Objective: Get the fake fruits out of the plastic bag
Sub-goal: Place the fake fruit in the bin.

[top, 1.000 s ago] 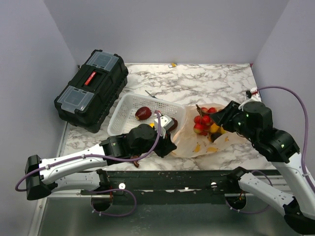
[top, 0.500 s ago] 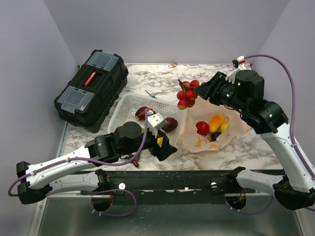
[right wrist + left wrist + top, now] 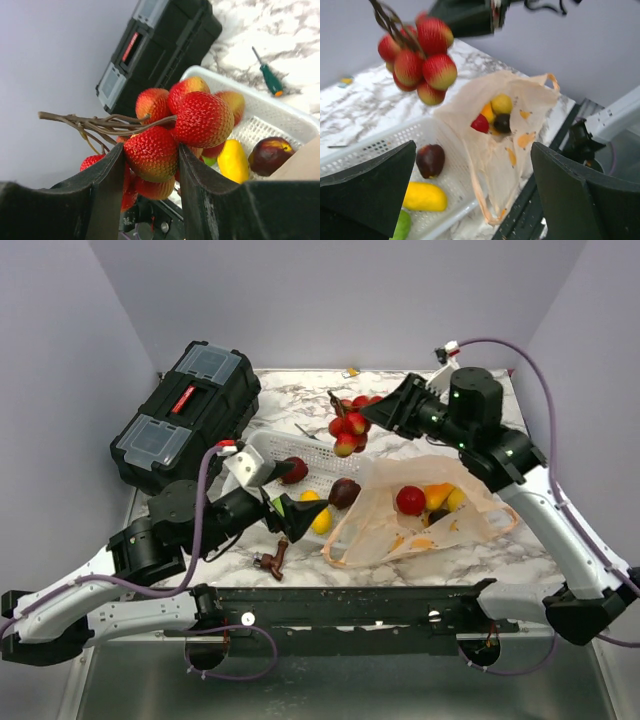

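The fruit cluster point(image 3: 350, 423) is red and yellow, the bag point(image 3: 385, 530) pale peach, the basket point(image 3: 325, 453) white.

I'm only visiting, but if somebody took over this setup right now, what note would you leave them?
Left gripper: open, empty, above the near side of the basket.
Right gripper: shut on a bunch of red fruit, held up in the air.
Done: dark red fruit, purple fruit, yellow fruit and green fruit lie in the basket.
Left: setting the bunch down; several loose fruits sit in the bag.
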You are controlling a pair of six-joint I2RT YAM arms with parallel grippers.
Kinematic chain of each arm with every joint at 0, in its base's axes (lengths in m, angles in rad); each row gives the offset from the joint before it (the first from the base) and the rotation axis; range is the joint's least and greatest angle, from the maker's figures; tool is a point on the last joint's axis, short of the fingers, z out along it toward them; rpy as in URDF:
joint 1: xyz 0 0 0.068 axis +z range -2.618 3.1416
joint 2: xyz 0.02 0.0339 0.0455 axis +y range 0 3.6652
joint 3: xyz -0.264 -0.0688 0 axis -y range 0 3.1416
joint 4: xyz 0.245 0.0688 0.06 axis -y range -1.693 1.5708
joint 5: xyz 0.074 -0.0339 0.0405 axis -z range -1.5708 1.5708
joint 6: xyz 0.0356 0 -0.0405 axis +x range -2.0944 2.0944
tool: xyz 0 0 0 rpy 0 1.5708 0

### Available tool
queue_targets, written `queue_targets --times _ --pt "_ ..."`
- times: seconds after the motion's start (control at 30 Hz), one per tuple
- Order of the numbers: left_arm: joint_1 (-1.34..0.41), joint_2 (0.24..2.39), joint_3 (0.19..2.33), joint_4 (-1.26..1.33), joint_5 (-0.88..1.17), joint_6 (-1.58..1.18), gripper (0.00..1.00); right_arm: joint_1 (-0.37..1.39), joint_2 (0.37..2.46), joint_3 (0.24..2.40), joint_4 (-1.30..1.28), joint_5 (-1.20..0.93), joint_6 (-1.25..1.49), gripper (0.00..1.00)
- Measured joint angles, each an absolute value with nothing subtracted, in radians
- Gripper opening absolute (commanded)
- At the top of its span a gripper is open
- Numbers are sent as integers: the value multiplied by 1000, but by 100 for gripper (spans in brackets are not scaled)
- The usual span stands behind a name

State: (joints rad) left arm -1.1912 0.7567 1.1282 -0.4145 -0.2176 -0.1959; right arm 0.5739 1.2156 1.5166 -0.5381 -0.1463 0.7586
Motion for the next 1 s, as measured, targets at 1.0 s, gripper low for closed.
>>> queue_targets --times 1.0 --pt "-1142 609 904 -260 -462 1 99 810 1602 1317 -374 78 796 1"
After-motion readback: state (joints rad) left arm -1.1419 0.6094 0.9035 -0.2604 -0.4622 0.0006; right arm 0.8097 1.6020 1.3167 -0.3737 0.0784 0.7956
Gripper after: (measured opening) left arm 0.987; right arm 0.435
